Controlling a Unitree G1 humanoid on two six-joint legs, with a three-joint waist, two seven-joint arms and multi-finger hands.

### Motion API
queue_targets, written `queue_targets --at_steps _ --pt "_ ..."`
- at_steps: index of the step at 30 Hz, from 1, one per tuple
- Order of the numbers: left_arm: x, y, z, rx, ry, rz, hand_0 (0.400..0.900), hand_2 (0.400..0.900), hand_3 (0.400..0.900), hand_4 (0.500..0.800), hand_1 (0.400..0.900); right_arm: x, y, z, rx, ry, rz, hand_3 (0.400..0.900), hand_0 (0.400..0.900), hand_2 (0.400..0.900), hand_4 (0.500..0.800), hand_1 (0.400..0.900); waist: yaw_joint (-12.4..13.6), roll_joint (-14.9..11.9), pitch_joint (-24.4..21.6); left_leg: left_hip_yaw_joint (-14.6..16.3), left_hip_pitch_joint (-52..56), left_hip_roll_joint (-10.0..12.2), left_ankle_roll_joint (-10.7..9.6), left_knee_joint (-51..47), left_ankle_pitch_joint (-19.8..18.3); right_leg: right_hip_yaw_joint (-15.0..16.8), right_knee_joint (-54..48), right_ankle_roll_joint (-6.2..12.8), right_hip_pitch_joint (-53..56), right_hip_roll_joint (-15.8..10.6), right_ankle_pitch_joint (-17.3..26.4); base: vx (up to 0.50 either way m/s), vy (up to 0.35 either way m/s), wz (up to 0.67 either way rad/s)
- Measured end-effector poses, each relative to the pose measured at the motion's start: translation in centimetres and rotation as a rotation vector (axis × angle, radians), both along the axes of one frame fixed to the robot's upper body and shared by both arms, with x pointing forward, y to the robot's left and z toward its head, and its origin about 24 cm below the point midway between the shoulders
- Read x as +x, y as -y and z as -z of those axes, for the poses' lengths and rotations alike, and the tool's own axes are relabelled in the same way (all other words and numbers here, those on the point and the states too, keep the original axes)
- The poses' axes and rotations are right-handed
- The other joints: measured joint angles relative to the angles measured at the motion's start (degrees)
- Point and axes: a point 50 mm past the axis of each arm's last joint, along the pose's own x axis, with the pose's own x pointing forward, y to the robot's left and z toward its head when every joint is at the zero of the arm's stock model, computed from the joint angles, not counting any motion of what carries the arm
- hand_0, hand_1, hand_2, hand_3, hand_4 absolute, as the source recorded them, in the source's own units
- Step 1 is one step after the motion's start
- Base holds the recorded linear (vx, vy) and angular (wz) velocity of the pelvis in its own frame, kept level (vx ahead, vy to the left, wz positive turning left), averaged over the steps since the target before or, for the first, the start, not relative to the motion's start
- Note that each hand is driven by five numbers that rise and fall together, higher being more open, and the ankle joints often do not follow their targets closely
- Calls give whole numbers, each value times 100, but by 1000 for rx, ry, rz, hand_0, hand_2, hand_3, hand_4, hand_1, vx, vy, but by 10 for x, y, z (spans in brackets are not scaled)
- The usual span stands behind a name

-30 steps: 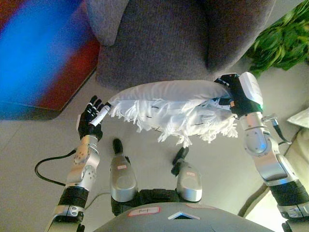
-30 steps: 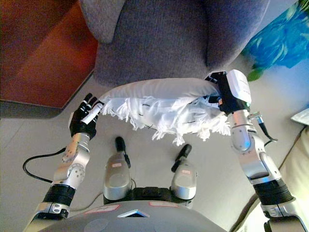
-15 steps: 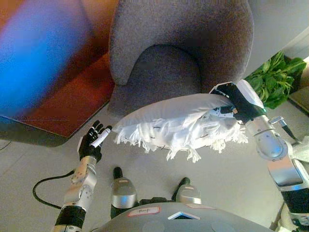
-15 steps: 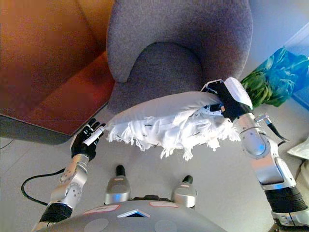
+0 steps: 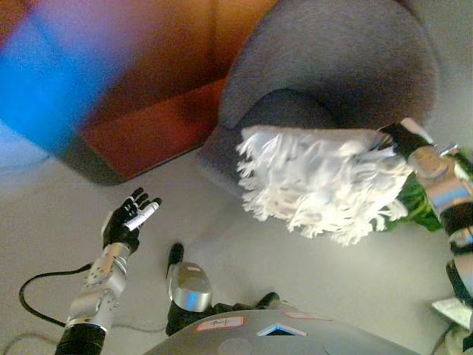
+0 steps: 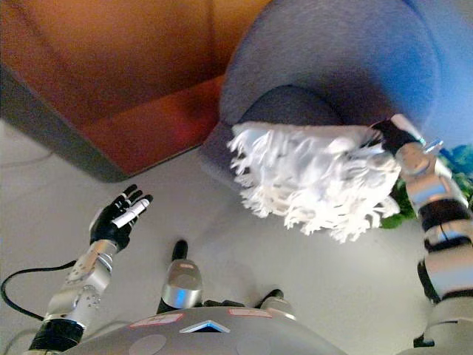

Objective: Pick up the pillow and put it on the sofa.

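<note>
1. White fringed fabric pillow (image 5: pixel 318 181), left eye view: held in the air in front of the grey upholstered armchair-style sofa (image 5: pixel 332 81), overlapping the front edge of its seat. Long axis roughly level, running from the robot's left to its right; tasselled side faces the camera and hangs down. Right hand (image 5: pixel 403 139) sits at the pillow's right end, dark fingers against the cloth; they grip it, holding the pillow up. Left hand (image 5: pixel 127 222) lies well apart, low on the left, fingers spread and holding nothing. Seat lies beyond and above the pillow, so judged, the coming move is forward over the seat; the right hand alone is near enough to carry it.

2. Right eye view: same arrangement. Pillow (image 6: pixel 314 177) again overlaps the sofa (image 6: pixel 325 74) seat front, right hand (image 6: pixel 393 137) at its right end, left hand (image 6: pixel 117 217) splayed over pale floor (image 6: pixel 170 214). Orange-brown panel (image 6: pixel 126 81) stands left of the sofa.
</note>
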Motion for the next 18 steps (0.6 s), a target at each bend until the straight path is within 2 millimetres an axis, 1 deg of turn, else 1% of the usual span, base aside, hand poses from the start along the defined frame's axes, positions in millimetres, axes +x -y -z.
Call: queue_targets --at_steps 1,2,4,6,8,11,14,16,18 --pt "1 -2 -2 1 4 1 900 900 900 800 900 8 1 -15 -18 34 23 900 900 900 800 900 76 23 95 -84 -102 3 -1 2 46 -61 0 0 -35 23 0 -24 -125 23" --pt "4 -5 -5 -2 12 7 900 900 900 800 900 13 3 -29 -29 72 57 900 900 900 800 900 226 46 208 -150 -164 12 -6 5 86 -86 -1 0 -46 47 0 -53 -156 26" --pt "9 -8 -13 -2 38 18 900 900 900 800 900 18 8 -50 -5 132 144 900 900 900 800 900 437 41 321 -296 -355 37 -22 22 145 -212 -2 0 -120 113 0 -39 -82 13" --pt "12 -11 -18 1 55 15 900 900 900 800 900 21 10 -65 16 185 193 900 900 900 800 900 657 24 415 -374 -411 41 -27 25 156 -265 -3 -1 -114 136 0 42 10 5" --pt "13 -14 -21 7 58 11 900 900 900 800 900 25 6 -78 27 253 202 900 900 900 800 900 757 18 438 -483 -427 26 -28 25 155 -336 0 -3 -38 152 2 129 70 1" --pt "13 -15 -22 5 51 9 900 900 900 800 900 29 3 -102 28 379 230 900 900 900 800 900 797 -4 448 -502 -341 20 -29 29 151 -347 1 -20 109 160 15 108 73 -9" --pt "11 -12 -21 4 40 36 900 900 900 800 900 29 3 -109 34 435 257 900 900 900 800 900 787 -35 459 -399 -28 46 -15 10 95 -320 2 -121 369 164 93 29 110 -27" --pt "12 -7 -21 -2 42 57 900 900 900 800 900 29 0 -116 45 490 262 900 900 900 800 900 772 -41 460 -243 165 66 0 8 51 -241 2 -202 433 147 158 -34 150 -34" --pt "14 -3 -20 -7 41 75 900 900 900 800 900 30 -4 -120 46 534 247 900 900 900 800 900 677 -41 460 -74 316 71 29 6 30 -193 3 -272 449 106 220 -50 118 -30"
